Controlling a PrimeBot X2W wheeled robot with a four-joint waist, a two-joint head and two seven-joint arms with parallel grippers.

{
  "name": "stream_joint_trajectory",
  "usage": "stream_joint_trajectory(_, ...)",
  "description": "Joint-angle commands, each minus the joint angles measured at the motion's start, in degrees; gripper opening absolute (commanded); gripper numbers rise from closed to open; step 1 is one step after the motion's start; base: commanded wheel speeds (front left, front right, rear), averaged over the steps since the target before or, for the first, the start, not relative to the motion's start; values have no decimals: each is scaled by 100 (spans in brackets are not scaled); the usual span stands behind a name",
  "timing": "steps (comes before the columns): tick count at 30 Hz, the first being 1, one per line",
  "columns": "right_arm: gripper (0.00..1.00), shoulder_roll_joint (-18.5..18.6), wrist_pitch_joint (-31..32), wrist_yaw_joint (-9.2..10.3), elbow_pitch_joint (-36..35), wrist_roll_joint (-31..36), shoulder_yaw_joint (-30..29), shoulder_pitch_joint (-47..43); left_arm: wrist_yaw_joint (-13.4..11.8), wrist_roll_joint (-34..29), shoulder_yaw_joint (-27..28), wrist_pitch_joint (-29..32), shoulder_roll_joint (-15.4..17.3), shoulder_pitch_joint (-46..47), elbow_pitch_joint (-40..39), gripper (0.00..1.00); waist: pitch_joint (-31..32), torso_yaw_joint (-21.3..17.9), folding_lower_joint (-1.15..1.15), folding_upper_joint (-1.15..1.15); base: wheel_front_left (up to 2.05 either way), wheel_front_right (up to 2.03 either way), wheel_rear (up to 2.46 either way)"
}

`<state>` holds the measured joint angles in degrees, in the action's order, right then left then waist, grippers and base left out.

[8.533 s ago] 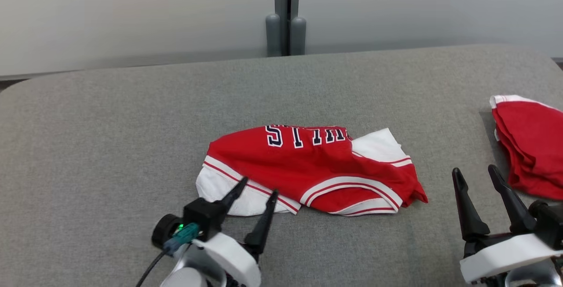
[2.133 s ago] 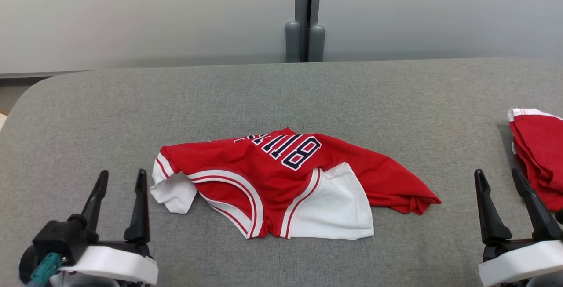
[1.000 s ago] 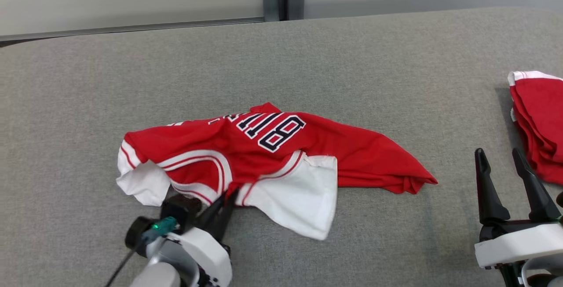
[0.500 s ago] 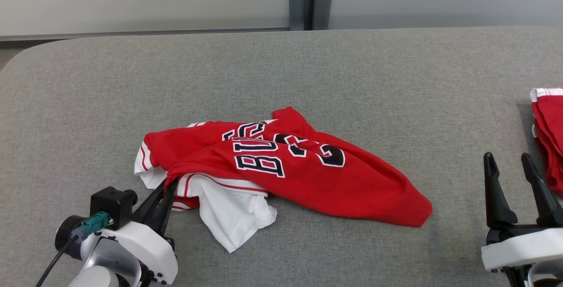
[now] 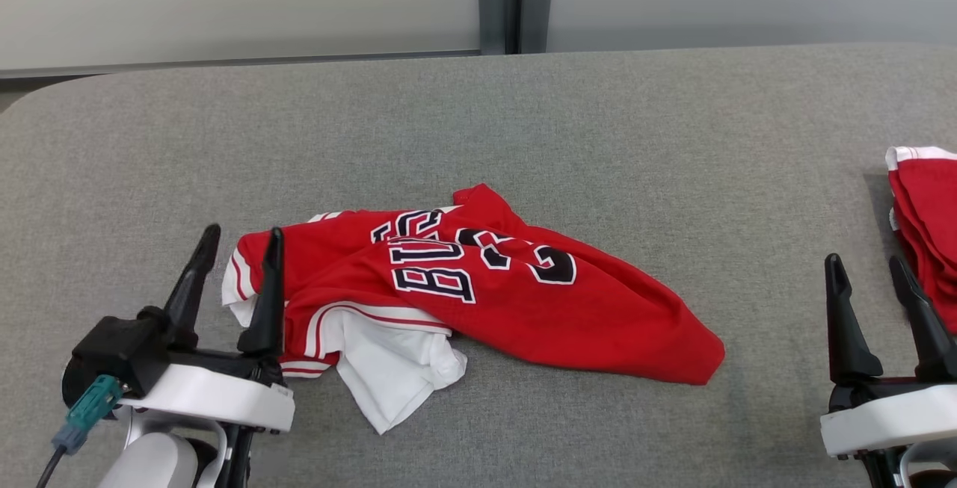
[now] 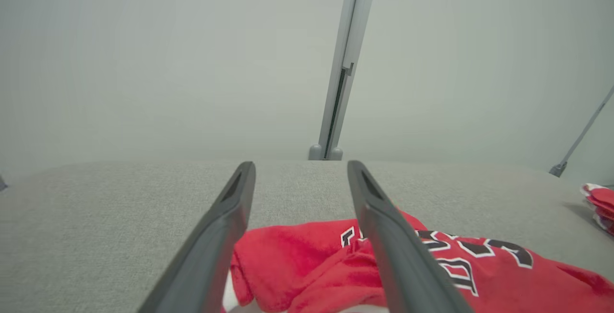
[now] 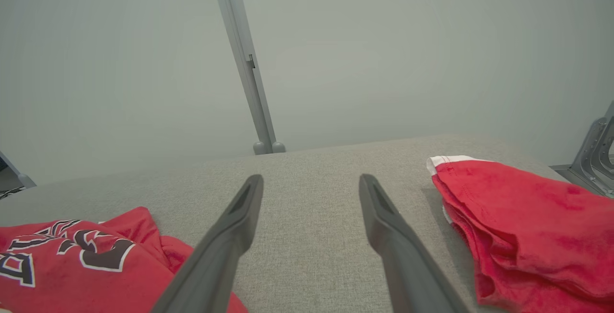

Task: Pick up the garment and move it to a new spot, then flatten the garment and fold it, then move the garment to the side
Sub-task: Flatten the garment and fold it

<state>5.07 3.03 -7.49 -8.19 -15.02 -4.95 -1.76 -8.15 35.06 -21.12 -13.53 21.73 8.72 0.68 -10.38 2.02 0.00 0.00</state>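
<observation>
Crumpled red-and-white jersey garment (image 5: 523, 301) lies bunched mid grey fabric table (image 5: 598, 122), not flat. Left claw (image 5: 244, 231) wide, empty, at its left edge. Right claw (image 5: 863, 259) wide, empty, well apart. Flattening tip: pinch single-layer corners, pull apart.

The red garment (image 5: 538, 301) lies in a messy heap near the middle of the grey table (image 5: 598, 137). Dark letters show on top, and a white part sticks out in front.
</observation>
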Motion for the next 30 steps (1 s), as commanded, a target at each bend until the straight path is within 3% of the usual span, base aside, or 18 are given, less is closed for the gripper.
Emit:
stream_joint_trajectory(1,100,41,15,0,-17,11,4,-1,-78,-127,59,-58,-31,45,-104,100,49,-1,0,0,0,0,0)
stream_joint_trajectory(6,100,67,89,0,-37,37,34,-68,-258,-397,352,-155,-127,-137,-299,100,236,-31,0,0,0,0,0)
stream_joint_trajectory(25,100,146,209,0,-112,-9,104,-200,-179,-458,382,-156,-142,-496,-89,100,425,-45,0,0,0,0,0)
stream_joint_trajectory(30,100,272,339,0,51,67,445,-215,-170,-463,334,-131,-167,-333,-150,100,256,37,0,0,0,0,0)
